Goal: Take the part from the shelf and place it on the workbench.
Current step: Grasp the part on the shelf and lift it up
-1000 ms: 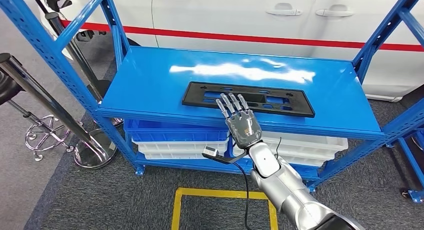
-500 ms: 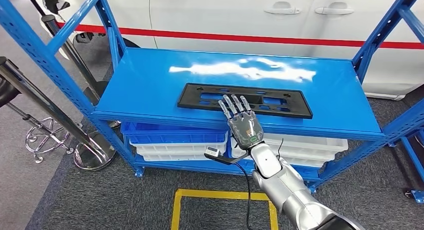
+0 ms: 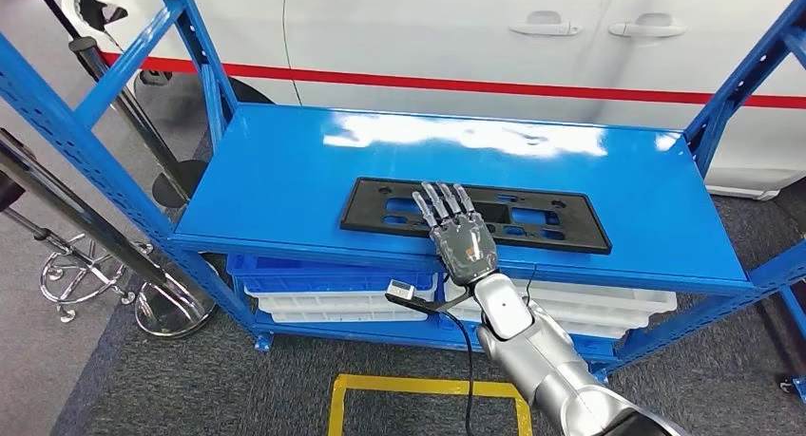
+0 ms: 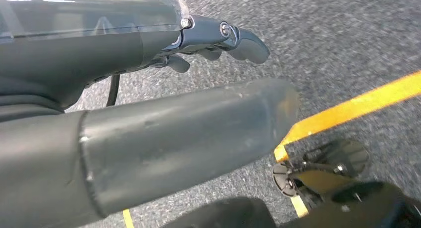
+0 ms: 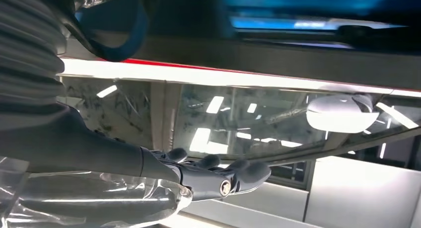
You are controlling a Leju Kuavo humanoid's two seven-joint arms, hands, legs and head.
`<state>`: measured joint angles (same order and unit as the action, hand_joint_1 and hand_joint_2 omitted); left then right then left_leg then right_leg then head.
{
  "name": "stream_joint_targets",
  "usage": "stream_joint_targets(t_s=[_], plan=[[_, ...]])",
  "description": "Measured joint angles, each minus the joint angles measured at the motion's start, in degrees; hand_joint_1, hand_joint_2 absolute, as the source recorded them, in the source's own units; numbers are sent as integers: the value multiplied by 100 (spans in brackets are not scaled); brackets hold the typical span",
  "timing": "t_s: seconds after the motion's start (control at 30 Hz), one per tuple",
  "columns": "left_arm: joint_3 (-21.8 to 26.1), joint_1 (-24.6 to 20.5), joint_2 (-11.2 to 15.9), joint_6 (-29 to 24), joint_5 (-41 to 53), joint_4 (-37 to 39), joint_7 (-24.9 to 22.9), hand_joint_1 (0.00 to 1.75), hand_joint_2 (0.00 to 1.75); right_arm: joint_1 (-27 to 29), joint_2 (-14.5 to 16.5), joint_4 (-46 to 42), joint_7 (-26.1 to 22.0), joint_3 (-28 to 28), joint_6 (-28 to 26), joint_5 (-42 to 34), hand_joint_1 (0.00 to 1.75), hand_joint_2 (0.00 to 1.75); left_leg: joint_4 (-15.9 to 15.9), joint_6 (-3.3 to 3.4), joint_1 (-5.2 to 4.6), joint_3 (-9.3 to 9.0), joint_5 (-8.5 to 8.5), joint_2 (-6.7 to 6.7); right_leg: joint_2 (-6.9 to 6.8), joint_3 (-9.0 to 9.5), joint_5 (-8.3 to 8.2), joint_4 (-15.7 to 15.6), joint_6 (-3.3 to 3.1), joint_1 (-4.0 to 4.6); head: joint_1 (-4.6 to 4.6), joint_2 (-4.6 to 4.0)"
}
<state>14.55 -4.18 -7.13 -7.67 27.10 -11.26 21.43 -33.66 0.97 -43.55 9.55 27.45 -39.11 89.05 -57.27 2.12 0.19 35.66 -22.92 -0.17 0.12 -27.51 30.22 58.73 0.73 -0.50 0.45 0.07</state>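
From the head view, the part (image 3: 475, 215), a flat black plastic plate with rectangular cut-outs, lies on the glossy blue metal shelf (image 3: 285, 175), close to its front edge and nearer the right end; bare shelf stretches to the left end and back toward the rear edge. The right hand (image 3: 456, 232) reaches over the front edge, palm down, fingers straight and slightly apart, their tips over the part near its far long edge, holding nothing; whether they touch it I cannot tell. Blue perforated uprights flank the shelf, white and blue bins (image 3: 333, 279) sit under it, and a white car with a red stripe (image 3: 475, 85) stands behind. Compared with a second ago, the whole picture has shifted, so the camera moved; the hand sits much as before over the part's near edge.

In the left wrist view, the left hand (image 4: 208, 39) hangs above grey speckled carpet crossed by yellow tape (image 4: 357, 106), fingers extended, holding nothing.

In the right wrist view, the right hand's fingers (image 5: 213, 173) lie extended together, empty.
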Motion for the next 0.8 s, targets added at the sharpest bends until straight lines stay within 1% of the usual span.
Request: stream_joint_targets(t_s=[0.03,0.07,0.1,0.13,0.17,0.2,0.23,0.27,0.33,0.37,0.4,0.47,0.5,0.53,0.57,0.6,0.63,0.67,0.7,0.73,0.77,0.8], plan=[[6,7,1,-4,3,0,1,0,0,-7,2,-11,2,-13,-1,0,0,175,29,37,12,-64,-25,-3,-2,-99,-3,195,18,-4,1,0],[10,8,1,-8,6,0,1,0,0,-11,2,-21,2,-26,-1,0,0,175,53,69,21,-128,-55,-6,-3,-269,36,484,35,-11,1,0],[12,6,2,-13,9,0,2,0,0,-9,2,-23,1,-39,-1,0,0,175,66,95,22,-180,-95,-6,-4,-495,125,830,48,-21,3,0],[14,1,2,-16,13,0,3,0,0,4,2,-23,-3,-50,-1,0,0,175,68,112,21,-229,-136,-10,-4,-752,266,1160,66,-24,3,0],[16,0,1,-14,9,0,6,0,0,26,1,-23,-15,-61,-1,0,0,175,66,113,21,-285,-180,-15,-4,-976,399,1391,83,-27,4,0],[19,3,1,-5,-2,1,10,0,0,48,1,-23,-32,-73,-1,0,0,175,64,108,21,-351,-225,-21,-5,-1134,468,1480,91,-29,3,1],[25,11,0,4,-16,1,17,0,0,62,0,-24,-50,-88,-1,0,0,175,62,97,22,-423,-272,-26,-7,-1205,422,1392,97,-31,3,1],[31,17,-1,13,-32,1,27,0,0,69,-1,-24,-71,-105,-1,0,0,175,61,84,22,-497,-321,-28,-8,-1184,234,1131,90,-32,3,1],[45,17,-4,21,-49,0,46,0,0,76,-3,-25,-97,-137,-1,0,0,175,51,46,16,-633,-425,-30,-11,-1020,-363,403,52,-22,3,0],[52,7,-6,21,-56,0,52,0,0,79,-7,-25,-106,-150,0,0,0,175,43,16,9,-672,-474,-35,-13,-953,-550,151,20,-8,3,0],[58,-2,-8,23,-63,0,54,0,0,85,-10,-33,-111,-159,1,0,0,175,40,-23,3,-690,-520,-38,-13,-915,-673,11,-16,7,2,0],[71,-12,-8,25,-72,0,52,0,0,89,-15,-55,-114,-173,1,0,0,175,-9,-104,-5,-710,-555,-41,3,-888,-675,-16,-95,20,1,0],[81,-11,-8,24,-71,0,51,0,0,90,-14,-70,-115,-177,1,0,1,175,-45,-139,3,-719,-581,-36,10,-864,-706,-29,-136,13,-1,0],[93,-14,-8,19,-68,0,50,0,0,87,-14,-78,-116,-182,1,0,45,175,-127,-170,12,-711,-630,-31,17,-843,-700,-37,-173,5,-1,0],[104,-23,-8,13,-64,0,50,0,0,84,-13,-85,-117,-186,1,0,89,175,-267,-201,24,-650,-740,-25,16,-824,-696,-41,-205,1,-2,0],[116,-32,-10,3,-56,0,49,0,0,82,-11,-90,-124,-190,1,-1,132,175,-526,-228,37,-519,-906,-20,13,-816,-692,-45,-227,-1,-3,0],[125,-40,-14,-9,-45,0,50,0,0,83,-11,-91,-143,-198,1,-4,175,175,-872,-253,43,-331,-1086,-17,12,-819,-684,-41,-242,2,-4,0],[134,-42,-16,-22,-35,0,51,0,0,88,-11,-91,-178,-209,1,-7,175,175,-1224,-271,49,-127,-1236,-16,11,-823,-676,-37,-252,7,-5,0],[143,-37,-18,-34,-25,0,54,0,0,97,-11,-90,-222,-225,1,-10,175,175,-1473,-281,52,36,-1306,-16,11,-826,-668,-30,-256,11,-4,0],[150,-31,-18,-45,-19,0,58,0,0,106,-9,-89,-267,-244,1,-12,175,175,-1527,-280,53,112,-1261,-16,13,-826,-659,-22,-258,14,-4,0],[156,-27,-17,-54,-13,0,67,0,0,113,-4,-89,-312,-266,1,-14,175,175,-1362,-266,53,84,-1104,-16,16,-822,-650,-13,-255,16,-4,0],[159,-29,-17,-62,-9,0,78,0,0,117,5,-95,-353,-294,1,-16,175,175,-1011,-241,51,-36,-866,-16,18,-815,-643,-6,-250,19,-4,0]])
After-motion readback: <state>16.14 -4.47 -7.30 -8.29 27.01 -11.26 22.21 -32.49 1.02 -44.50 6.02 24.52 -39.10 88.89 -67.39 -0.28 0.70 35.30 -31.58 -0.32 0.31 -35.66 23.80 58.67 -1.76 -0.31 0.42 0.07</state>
